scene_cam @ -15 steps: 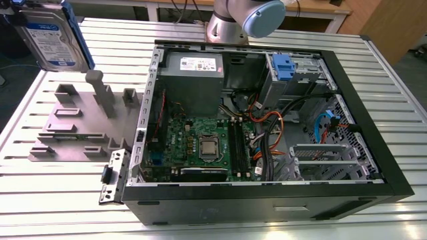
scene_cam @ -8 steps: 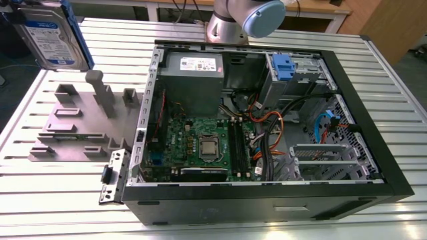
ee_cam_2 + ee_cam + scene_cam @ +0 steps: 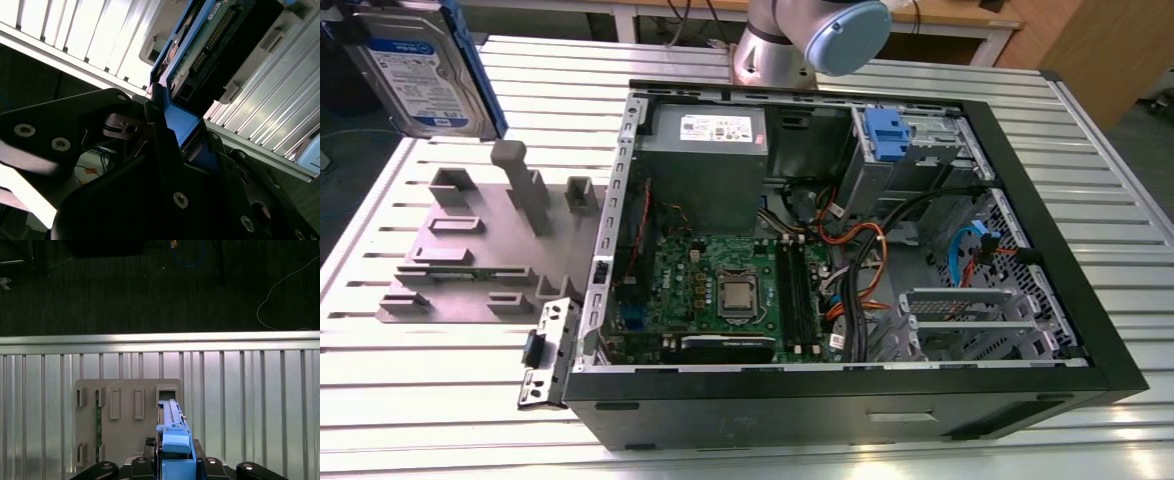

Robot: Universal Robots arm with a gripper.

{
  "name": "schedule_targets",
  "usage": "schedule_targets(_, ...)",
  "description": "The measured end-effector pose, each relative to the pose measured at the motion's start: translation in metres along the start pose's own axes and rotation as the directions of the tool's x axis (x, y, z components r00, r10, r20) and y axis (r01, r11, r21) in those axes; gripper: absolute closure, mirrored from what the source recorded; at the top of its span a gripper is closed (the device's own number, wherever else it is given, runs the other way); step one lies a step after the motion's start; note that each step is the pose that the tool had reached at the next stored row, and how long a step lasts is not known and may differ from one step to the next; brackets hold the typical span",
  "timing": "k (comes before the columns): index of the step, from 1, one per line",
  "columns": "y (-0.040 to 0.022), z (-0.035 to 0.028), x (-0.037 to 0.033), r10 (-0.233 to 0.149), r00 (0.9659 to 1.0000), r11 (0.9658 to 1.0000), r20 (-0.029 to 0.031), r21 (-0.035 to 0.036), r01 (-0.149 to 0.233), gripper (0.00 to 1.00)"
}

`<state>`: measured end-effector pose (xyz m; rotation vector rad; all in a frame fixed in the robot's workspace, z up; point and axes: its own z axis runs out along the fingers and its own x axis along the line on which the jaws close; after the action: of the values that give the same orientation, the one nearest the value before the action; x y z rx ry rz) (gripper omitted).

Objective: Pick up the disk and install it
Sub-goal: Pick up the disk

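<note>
Disk location: the disk (image 3: 420,62) hangs in the air at the exterior view's left, above the grey fixture (image 3: 480,250). It touches neither the fixture nor the table (image 3: 1067,140).
Jaws: the gripper (image 3: 184,131) is pinched onto the disk. In both wrist views the blue rail (image 3: 175,442) sits clamped between the black fingers (image 3: 157,125).
Direction from jaws: in the first wrist view the disk runs straight out from the fingertips, down toward the fixture.
Long axis: near upright and slightly tilted in the exterior view, with the label face toward that camera. It is edge-on in the first wrist view.
Governing relation: the drive bay (image 3: 907,135), an empty metal cage, lies in the near part of the computer case (image 3: 854,395), toward the exterior view's right. Disk and bay are well apart, with the case wall and the power-supply box (image 3: 707,150) between them.
Edges: in the first wrist view the table edge runs just past the fixture, with dark floor beyond.
Open room: the case lies with its side open upward and nothing stands over it. Cables (image 3: 854,240) crowd just beside the bay. The arm base (image 3: 801,40) stands behind the case.
Task standing, as a judgement: the disk is lifted and not yet installed.
</note>
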<state>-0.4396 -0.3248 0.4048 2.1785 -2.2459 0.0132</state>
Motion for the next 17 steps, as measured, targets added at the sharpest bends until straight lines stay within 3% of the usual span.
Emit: schedule_targets(17,0.0,-0.005,0.0001,0.0,1.0,1.0,0.0,-0.0001,0.0,0.64)
